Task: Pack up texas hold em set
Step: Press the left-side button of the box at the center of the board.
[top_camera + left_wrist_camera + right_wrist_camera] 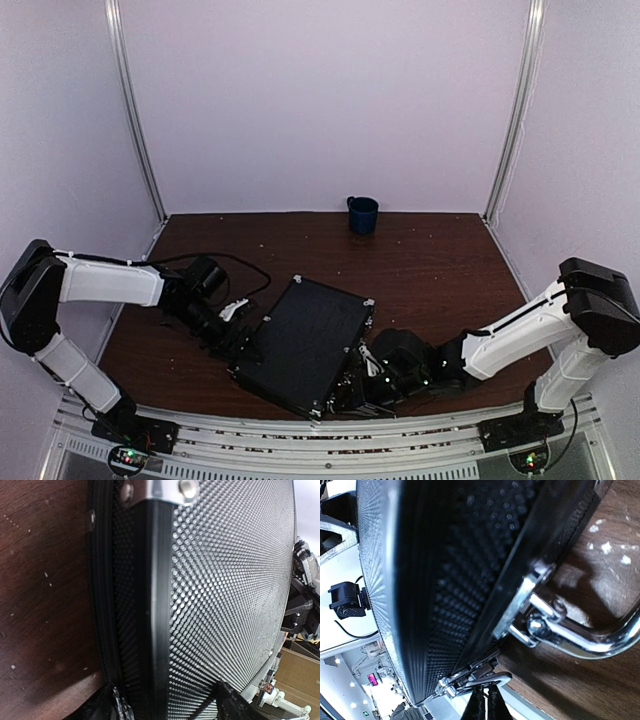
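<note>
- On the worktop (430, 260), near the front edge, the case (305, 345) is seen closed, between both arms.
- Claws?
- Left claw (240, 338) is spread astride the case's left edge; a pinch cannot be confirmed. Right claw (485, 702) is pressed together, empty, tips just by a latch (470, 680), beside the handle (600, 645).

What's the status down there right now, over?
Left end effector straddling left edge of case, grip unclear. Right end effector shut, by the latch. Case closed. Mug far back, nothing in the way.
</note>
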`<state>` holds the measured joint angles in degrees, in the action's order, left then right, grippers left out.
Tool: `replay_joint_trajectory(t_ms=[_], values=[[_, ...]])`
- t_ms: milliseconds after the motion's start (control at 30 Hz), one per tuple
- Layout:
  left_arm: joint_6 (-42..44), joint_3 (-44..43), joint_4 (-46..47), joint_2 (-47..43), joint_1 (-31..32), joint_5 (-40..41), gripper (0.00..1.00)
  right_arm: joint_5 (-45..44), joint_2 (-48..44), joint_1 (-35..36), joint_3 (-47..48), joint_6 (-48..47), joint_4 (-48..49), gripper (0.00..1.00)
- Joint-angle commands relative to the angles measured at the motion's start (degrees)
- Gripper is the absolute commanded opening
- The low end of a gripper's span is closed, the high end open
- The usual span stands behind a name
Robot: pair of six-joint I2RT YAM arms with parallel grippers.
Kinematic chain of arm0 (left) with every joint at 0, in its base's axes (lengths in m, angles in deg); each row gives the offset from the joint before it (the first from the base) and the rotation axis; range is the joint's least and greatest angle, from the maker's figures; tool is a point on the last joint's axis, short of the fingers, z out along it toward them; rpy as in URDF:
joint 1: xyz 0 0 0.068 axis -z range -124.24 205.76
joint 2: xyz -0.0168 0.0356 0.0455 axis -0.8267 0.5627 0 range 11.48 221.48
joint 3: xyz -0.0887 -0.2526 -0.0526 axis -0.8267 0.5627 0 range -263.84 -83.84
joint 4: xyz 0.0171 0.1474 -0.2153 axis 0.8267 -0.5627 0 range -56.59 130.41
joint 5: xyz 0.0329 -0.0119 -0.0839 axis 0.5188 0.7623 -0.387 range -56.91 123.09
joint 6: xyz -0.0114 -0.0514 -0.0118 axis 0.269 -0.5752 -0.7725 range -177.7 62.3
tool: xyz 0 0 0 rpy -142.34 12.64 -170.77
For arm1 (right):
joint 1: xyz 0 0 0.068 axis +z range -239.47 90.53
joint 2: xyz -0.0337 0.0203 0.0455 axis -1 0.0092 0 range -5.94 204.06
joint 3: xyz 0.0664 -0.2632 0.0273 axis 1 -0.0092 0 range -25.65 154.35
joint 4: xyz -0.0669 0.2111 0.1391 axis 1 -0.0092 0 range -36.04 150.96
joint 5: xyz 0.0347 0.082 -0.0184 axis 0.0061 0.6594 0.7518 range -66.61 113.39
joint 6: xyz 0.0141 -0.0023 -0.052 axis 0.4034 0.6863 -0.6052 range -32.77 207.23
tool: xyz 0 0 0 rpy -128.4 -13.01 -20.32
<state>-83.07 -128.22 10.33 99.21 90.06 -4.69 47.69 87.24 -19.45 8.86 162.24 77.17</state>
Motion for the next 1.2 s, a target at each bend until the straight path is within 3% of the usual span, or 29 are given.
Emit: replay_joint_trajectory(t_ms=[0,300,1167], values=[[2.1,-1.1,3.3,0.9,1.9,-3.8,0.68,3.2,-0.1,0.3,-1.9,1.5,-8.6,0.05],[1.6,-1.4,3.4,1.1,2.0,-2.7,0.69,2.1,-4.0,0.2,-3.0,1.7,-12.0,0.06],[0.5,1.2,7.1,-1.6,3.3,-6.9,0.66,-1.6,8.6,-4.8,4.7,5.1,-1.0,0.0]])
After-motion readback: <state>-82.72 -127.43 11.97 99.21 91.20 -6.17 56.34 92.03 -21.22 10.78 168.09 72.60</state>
